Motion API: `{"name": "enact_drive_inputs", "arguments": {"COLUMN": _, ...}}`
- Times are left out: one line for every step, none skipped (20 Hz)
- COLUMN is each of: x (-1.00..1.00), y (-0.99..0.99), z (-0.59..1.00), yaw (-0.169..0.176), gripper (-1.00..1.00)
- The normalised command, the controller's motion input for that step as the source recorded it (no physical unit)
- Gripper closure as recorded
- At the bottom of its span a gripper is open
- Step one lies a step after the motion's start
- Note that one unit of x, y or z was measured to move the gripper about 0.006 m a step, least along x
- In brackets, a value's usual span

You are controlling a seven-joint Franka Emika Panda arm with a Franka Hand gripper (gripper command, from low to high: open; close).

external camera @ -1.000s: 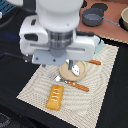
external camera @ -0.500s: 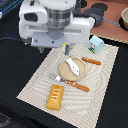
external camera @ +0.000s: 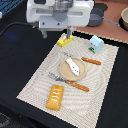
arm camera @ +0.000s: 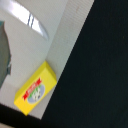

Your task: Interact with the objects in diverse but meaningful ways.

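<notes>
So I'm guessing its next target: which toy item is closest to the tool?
The yellow printed block at the placemat's far edge, right below the tool. The blue carton, white paddle piece and orange bread block lie farther off.

Black tabletop (external camera: 20, 55) under a beige woven placemat (external camera: 42, 75); bowls (external camera: 97, 19) behind.

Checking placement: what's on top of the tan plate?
The white paddle-like piece lies on the tan plate, tilted across it. Nothing else sits on it. What is under the piece is covered.
</notes>
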Motion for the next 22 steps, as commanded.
{"name": "enact_drive_inputs", "arguments": {"x": -0.6, "y": 0.8, "z": -0.25, "yaw": 0.001, "gripper": -1.0}}
{"name": "enact_drive_inputs", "arguments": {"x": -0.59, "y": 0.8, "z": -0.29, "yaw": 0.0, "gripper": -1.0}}
{"name": "enact_drive_inputs", "arguments": {"x": -0.55, "y": 0.8, "z": -0.33, "yaw": 0.0, "gripper": -1.0}}
{"name": "enact_drive_inputs", "arguments": {"x": -0.51, "y": 0.75, "z": -0.41, "yaw": 0.0, "gripper": -1.0}}
{"name": "enact_drive_inputs", "arguments": {"x": -0.49, "y": 0.72, "z": -0.43, "yaw": 0.0, "gripper": -1.0}}
{"name": "enact_drive_inputs", "arguments": {"x": -0.52, "y": 0.61, "z": -0.47, "yaw": -0.031, "gripper": -1.0}}
{"name": "enact_drive_inputs", "arguments": {"x": -0.51, "y": 0.52, "z": -0.48, "yaw": -0.063, "gripper": -1.0}}
{"name": "enact_drive_inputs", "arguments": {"x": -0.47, "y": 0.49, "z": -0.47, "yaw": -0.079, "gripper": -1.0}}
{"name": "enact_drive_inputs", "arguments": {"x": -0.41, "y": 0.45, "z": -0.44, "yaw": -0.097, "gripper": -1.0}}
{"name": "enact_drive_inputs", "arguments": {"x": -0.36, "y": 0.41, "z": -0.43, "yaw": -0.121, "gripper": -1.0}}
{"name": "enact_drive_inputs", "arguments": {"x": -0.36, "y": 0.34, "z": -0.41, "yaw": -0.137, "gripper": -1.0}}
{"name": "enact_drive_inputs", "arguments": {"x": -0.29, "y": 0.28, "z": -0.36, "yaw": -0.145, "gripper": -1.0}}
{"name": "enact_drive_inputs", "arguments": {"x": -0.23, "y": 0.25, "z": -0.32, "yaw": -0.153, "gripper": -1.0}}
{"name": "enact_drive_inputs", "arguments": {"x": -0.2, "y": 0.11, "z": -0.23, "yaw": -0.167, "gripper": -1.0}}
{"name": "enact_drive_inputs", "arguments": {"x": -0.29, "y": 0.0, "z": -0.15, "yaw": -0.193, "gripper": -1.0}}
{"name": "enact_drive_inputs", "arguments": {"x": -0.28, "y": 0.0, "z": -0.13, "yaw": -0.19, "gripper": -1.0}}
{"name": "enact_drive_inputs", "arguments": {"x": -0.2, "y": 0.0, "z": -0.11, "yaw": -0.196, "gripper": -1.0}}
{"name": "enact_drive_inputs", "arguments": {"x": -0.19, "y": 0.0, "z": -0.05, "yaw": -0.19, "gripper": -1.0}}
{"name": "enact_drive_inputs", "arguments": {"x": -0.15, "y": 0.0, "z": 0.0, "yaw": -0.174, "gripper": -1.0}}
{"name": "enact_drive_inputs", "arguments": {"x": -0.02, "y": 0.0, "z": 0.0, "yaw": -0.141, "gripper": -1.0}}
{"name": "enact_drive_inputs", "arguments": {"x": 0.04, "y": 0.0, "z": 0.0, "yaw": -0.121, "gripper": -1.0}}
{"name": "enact_drive_inputs", "arguments": {"x": 0.25, "y": 0.0, "z": 0.04, "yaw": -0.124, "gripper": -1.0}}
